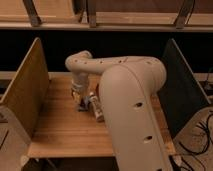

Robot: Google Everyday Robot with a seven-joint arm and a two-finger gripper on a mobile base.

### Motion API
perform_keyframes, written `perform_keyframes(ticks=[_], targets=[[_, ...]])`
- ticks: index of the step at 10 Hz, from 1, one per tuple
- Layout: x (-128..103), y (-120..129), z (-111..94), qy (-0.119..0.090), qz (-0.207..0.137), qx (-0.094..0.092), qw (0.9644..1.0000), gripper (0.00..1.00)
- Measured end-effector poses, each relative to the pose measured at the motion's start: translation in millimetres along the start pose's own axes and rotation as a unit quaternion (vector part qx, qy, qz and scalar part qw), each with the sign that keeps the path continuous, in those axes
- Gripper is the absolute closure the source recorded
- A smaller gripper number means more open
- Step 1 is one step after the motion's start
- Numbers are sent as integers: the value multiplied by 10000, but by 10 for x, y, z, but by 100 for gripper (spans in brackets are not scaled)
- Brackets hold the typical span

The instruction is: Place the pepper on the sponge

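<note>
– While your gripper point(80, 102) hangs low over the table point(60, 132), left of centre, what is it gripping?
– You cannot tell from here. The gripper is shut, perhaps on something thin.
– And just beside it?
– A white thing point(96, 109) lies on the boards, close on its right. It is partly behind your arm point(135, 100), which fills the foreground.
– Where is the pepper?
– Not to be picked out. It may sit under the gripper or behind the arm, but the sponge is in view under the gripper.
– So which step is in hand?
– In my judgement the scene fits one. You are down setting the pepper on the sponge.
– Next move?
– It calls for opening the gripper to let go first, keeping off the white thing.
– Which way does the pepper point?
– Its long axis and heading cannot be read; treat them as unknown.
</note>
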Motion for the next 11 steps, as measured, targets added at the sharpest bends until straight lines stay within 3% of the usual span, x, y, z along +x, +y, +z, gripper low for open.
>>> perform_keyframes(ticks=[4, 8, 11], targets=[[124, -75, 262, 89, 391, -167, 9991, 100], [73, -421, 210, 131, 455, 108, 9988, 100], [53, -609, 241, 194, 497, 145, 9985, 94]])
